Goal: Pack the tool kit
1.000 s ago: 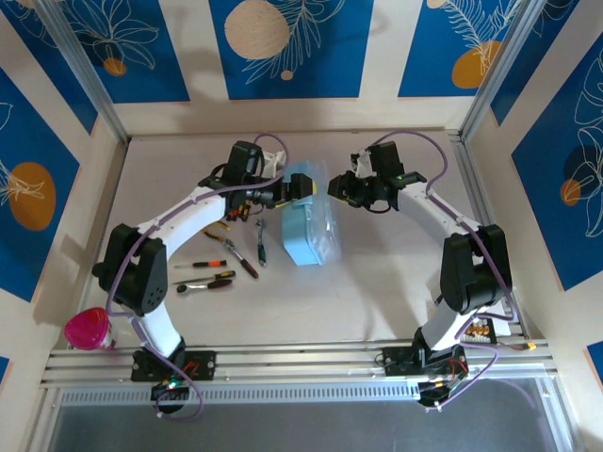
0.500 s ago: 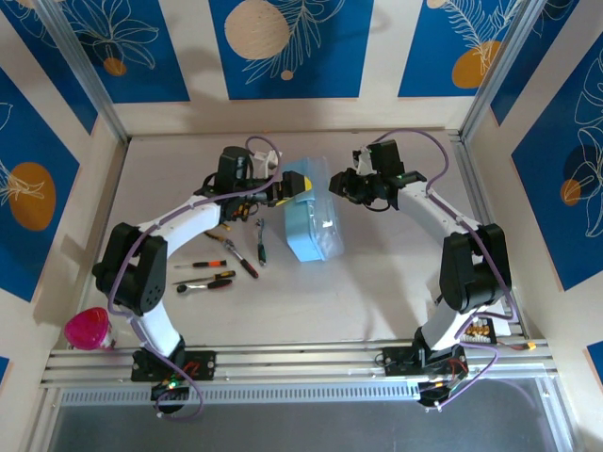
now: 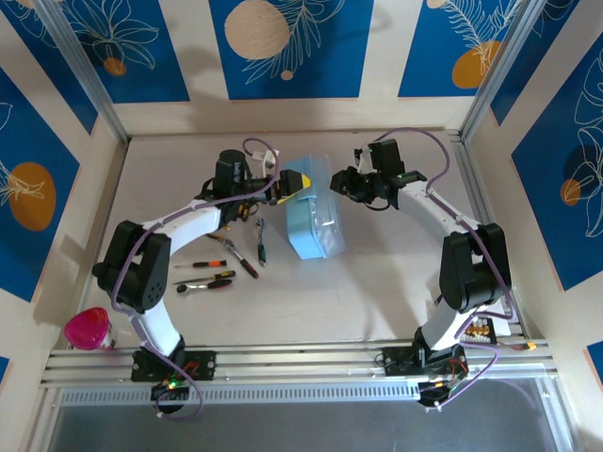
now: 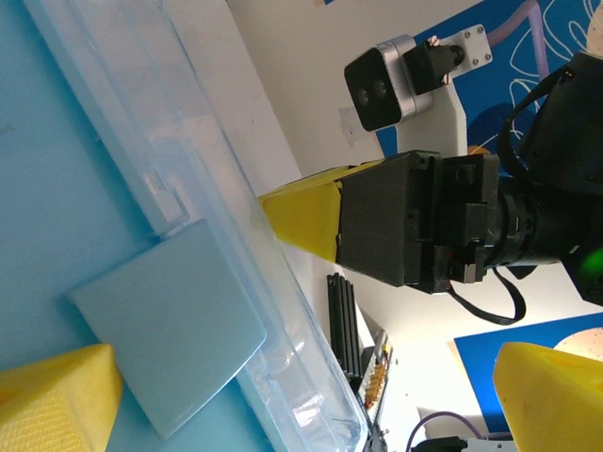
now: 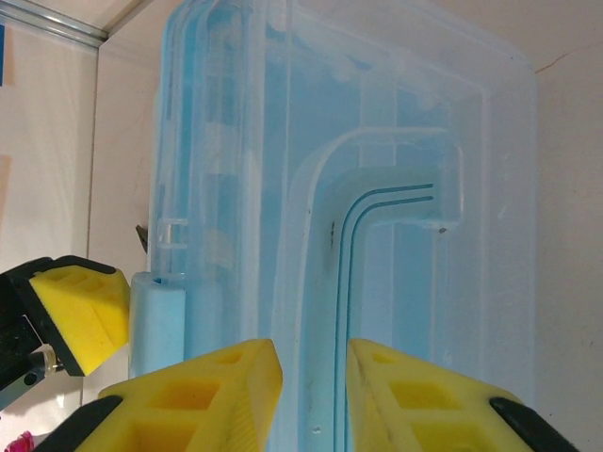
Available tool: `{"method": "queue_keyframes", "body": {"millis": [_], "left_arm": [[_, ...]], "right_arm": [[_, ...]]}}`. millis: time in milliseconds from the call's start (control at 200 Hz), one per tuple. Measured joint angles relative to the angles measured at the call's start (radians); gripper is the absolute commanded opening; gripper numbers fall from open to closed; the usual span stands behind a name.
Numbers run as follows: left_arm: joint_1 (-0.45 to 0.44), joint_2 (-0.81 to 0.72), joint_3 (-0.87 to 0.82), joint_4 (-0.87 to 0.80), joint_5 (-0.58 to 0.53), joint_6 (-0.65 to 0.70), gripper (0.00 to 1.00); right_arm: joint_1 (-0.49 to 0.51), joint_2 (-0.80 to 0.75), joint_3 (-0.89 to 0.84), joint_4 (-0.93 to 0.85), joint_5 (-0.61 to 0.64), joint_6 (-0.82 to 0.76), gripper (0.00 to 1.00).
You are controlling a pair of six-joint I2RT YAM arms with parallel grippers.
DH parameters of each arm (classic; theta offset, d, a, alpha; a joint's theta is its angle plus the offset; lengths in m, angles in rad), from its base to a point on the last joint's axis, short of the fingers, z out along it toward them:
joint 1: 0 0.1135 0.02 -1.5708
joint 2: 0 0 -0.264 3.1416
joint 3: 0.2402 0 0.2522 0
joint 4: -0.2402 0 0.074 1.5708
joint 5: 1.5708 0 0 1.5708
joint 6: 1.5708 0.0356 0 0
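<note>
The tool kit case [image 3: 306,226] is translucent light blue with a clear lid and lies mid-table. My right gripper [image 3: 337,181] sits at its far right corner. In the right wrist view my right gripper [image 5: 316,395] is shut on the moulded handle [image 5: 377,188] of the case [image 5: 217,141]. My left gripper [image 3: 290,184] stands wide open at the case's far left end. In the left wrist view my left gripper [image 4: 306,405] straddles the lid edge and a blue latch tab [image 4: 170,325]. Screwdrivers [image 3: 209,281], pliers [image 3: 240,256] and a wrench [image 3: 261,240] lie loose left of the case.
A pink cup [image 3: 87,328] stands at the near left by the rail. Wooden walls with blue panels close in the table on three sides. An aluminium rail [image 3: 301,363] runs along the near edge.
The case has turned a little, its near end swinging to the right. My left wrist has drawn back to the left, fingers still wide. The right gripper keeps its hold.
</note>
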Motion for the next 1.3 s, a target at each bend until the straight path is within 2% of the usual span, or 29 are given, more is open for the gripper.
{"method": "queue_keyframes", "body": {"millis": [180, 545, 780, 1156, 1301], "left_arm": [[0.001, 0.008, 0.003, 0.016, 0.003, 0.002, 0.99], [-0.023, 0.018, 0.230, -0.518, -0.144, 0.241, 1.00], [-0.023, 0.069, 0.371, -0.744, -0.162, 0.312, 1.00], [-0.023, 0.097, 0.455, -0.889, -0.178, 0.388, 1.00], [-0.023, 0.114, 0.487, -0.922, -0.182, 0.391, 1.00]], "right_arm": [[-0.004, 0.003, 0.002, 0.006, -0.001, 0.000, 0.30], [0.004, 0.024, 0.028, 0.008, -0.050, -0.002, 0.30], [0.010, 0.045, 0.066, -0.024, -0.070, -0.013, 0.30], [0.020, 0.050, 0.074, -0.021, -0.077, -0.012, 0.30], [0.022, 0.053, 0.074, -0.019, -0.076, -0.012, 0.37]]}}
